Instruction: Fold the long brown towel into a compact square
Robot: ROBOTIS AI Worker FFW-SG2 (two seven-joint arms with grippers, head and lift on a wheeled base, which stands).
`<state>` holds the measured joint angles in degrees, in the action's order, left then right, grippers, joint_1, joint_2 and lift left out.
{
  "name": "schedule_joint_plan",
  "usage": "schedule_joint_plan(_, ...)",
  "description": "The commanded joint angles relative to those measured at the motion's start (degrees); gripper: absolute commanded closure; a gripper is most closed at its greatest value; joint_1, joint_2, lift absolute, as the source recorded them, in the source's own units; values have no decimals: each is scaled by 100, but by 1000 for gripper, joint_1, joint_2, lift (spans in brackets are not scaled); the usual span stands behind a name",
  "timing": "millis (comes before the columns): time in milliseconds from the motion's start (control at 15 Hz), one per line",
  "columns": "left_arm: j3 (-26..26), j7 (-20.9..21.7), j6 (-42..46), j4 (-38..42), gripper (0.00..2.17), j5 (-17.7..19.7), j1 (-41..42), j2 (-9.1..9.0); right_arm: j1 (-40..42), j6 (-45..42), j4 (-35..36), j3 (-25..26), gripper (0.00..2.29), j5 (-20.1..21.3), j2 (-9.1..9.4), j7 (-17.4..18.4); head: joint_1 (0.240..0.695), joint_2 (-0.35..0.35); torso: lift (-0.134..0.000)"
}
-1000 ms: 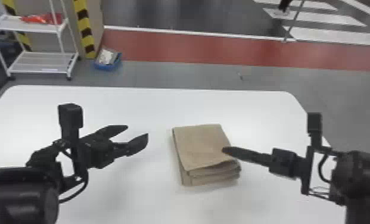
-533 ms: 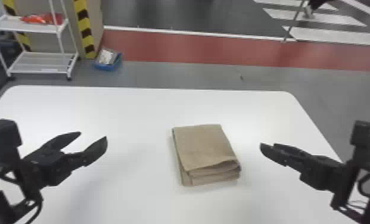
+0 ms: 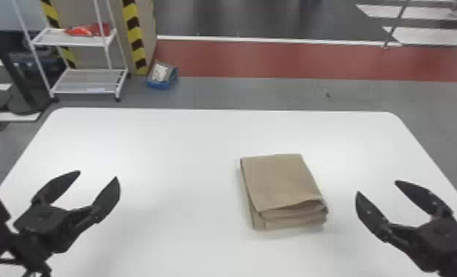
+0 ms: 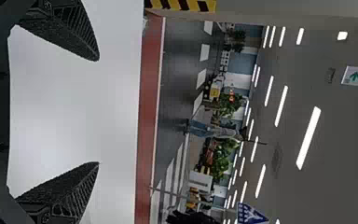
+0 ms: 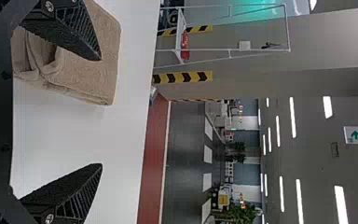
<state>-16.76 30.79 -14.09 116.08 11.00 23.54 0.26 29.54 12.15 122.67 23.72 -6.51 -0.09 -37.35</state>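
Left gripper (image 3: 98, 175): at nine o'clock from the towel, well apart from it; fingers spread wide, holding nothing.
Shelf rack (image 3: 87, 83): beyond the table, toward ten o'clock; red packets (image 3: 85, 30) rest on its upper shelf.
Blue box (image 3: 158, 84): on the floor beside the rack, toward eleven o'clock.
Table (image 3: 165, 158): white surface bearing the towel; both grippers show over it.
Towel (image 3: 282, 180): right of the table's middle, toward three o'clock; a compact, layered stack, nearly square in outline, untouched by either gripper.
Done: folding, judged complete or very nearly so.
Left: at most a light press along the six o'clock edge, where the top layer gapes over the folds beneath; otherwise, parking the arms.
Right gripper (image 3: 377, 187): at three o'clock from the towel, near but apart; fingers wide, nothing between them.
Obstruction: in the right wrist view, one finger masks part of the towel; if pressing is attempted, that finger could snag the loose layer.
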Motion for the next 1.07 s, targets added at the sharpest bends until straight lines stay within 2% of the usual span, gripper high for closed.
schedule_joint_plan(0, 41, 120, 112, -104, 83, -71, 133, -41, 34, -340, -138, -262, 70, 326, 14, 79, 695, -51, -124)
schedule_joint_plan(133, 138, 68, 604, -227, 83, -274, 248, -41, 113, -446, -182, -587, 70, 466, 14, 352, 695, -46, -124)
schedule_joint_plan(267, 147, -126, 674, -191, 83, -247, 362, -41, 131, -463, -226, -807, 70, 625, 14, 615, 695, -30, -124)
schedule_joint_plan(400, 120, -275, 762, -156, 87, -238, 432, -41, 131, -428, -288, -851, 70, 616, 14, 782, 695, -11, -124)
schedule_joint_plan(733, 112, -293, 727, -139, 87, -274, 423, -41, -45, -235, -420, -807, 80, 572, 14, 765, 695, 9, -124)
schedule_joint_plan(1000, 50, -293, 780, 46, 87, -265, 511, -41, -63, -463, -437, -754, 83, 431, 14, 712, 695, 7, -124)
